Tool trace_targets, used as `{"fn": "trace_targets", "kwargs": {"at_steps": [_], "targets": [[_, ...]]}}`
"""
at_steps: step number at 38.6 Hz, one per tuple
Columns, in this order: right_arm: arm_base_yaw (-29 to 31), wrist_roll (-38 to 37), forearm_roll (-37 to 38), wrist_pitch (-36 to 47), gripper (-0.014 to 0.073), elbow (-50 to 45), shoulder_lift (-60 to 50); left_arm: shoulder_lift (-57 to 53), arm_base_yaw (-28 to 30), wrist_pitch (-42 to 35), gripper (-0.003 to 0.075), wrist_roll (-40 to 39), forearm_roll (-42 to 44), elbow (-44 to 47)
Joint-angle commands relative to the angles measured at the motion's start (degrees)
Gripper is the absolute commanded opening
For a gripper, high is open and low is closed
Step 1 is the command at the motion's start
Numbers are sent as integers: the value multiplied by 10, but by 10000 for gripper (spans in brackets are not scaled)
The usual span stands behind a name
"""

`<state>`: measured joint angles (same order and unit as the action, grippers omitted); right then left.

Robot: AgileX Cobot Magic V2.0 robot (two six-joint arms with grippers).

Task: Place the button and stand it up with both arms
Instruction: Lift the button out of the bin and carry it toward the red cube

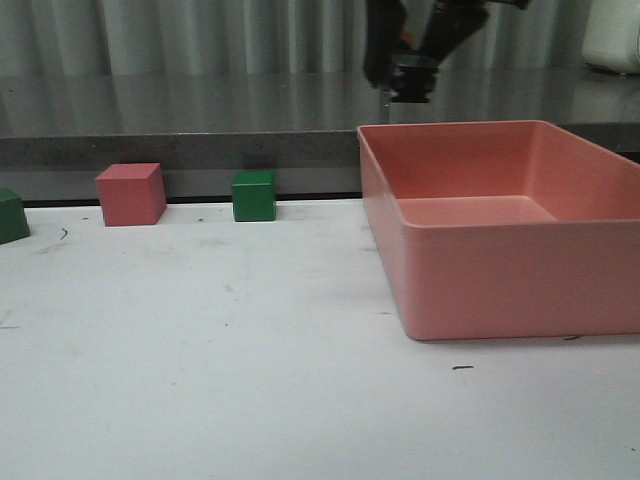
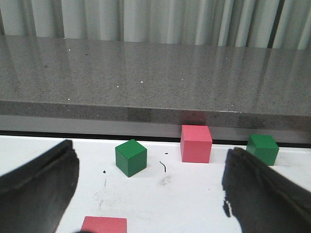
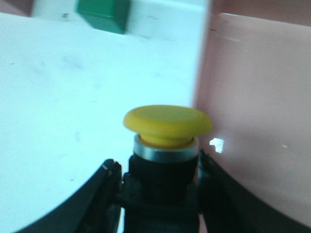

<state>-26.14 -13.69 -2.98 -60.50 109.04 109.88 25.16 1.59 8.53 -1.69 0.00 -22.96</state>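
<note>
Two right gripper [image 3: 158, 194] fingers clamp button [image 3: 166, 141].

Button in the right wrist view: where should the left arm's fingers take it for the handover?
Probably the yellow cap or metal collar. On the button, only these stand clear above the right gripper, whose fingers clamp the black base. Approach from the cap end, closing sideways.

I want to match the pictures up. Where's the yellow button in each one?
Front view: button at the top, right of centre, in the right gripper above the pink bin.
Left wrist view: not in it.
Right wrist view: button low centre, between the right gripper fingers.
Shared landmark: green cube.
</note>
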Motion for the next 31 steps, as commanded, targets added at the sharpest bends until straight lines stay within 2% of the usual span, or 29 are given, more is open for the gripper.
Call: {"fn": "trace_targets", "kwargs": {"at_steps": [1,10,15,20,31], "targets": [[-45,-1,-14,32,255,37,-18,7,1,-47,564,-5,0,-21],[-138,-1,-59,27,255,107,57,7,1,-47,564,-5,0,-21],[-170,-1,-63,13,255,157,111,7,1,-47,564,-5,0,-21],[-177,-38,-69,11,255,188,153,7,1,-47,564,-5,0,-21],[-176,-117,-47,24,255,188,221,7,1,-46,564,-5,0,-21]]}}
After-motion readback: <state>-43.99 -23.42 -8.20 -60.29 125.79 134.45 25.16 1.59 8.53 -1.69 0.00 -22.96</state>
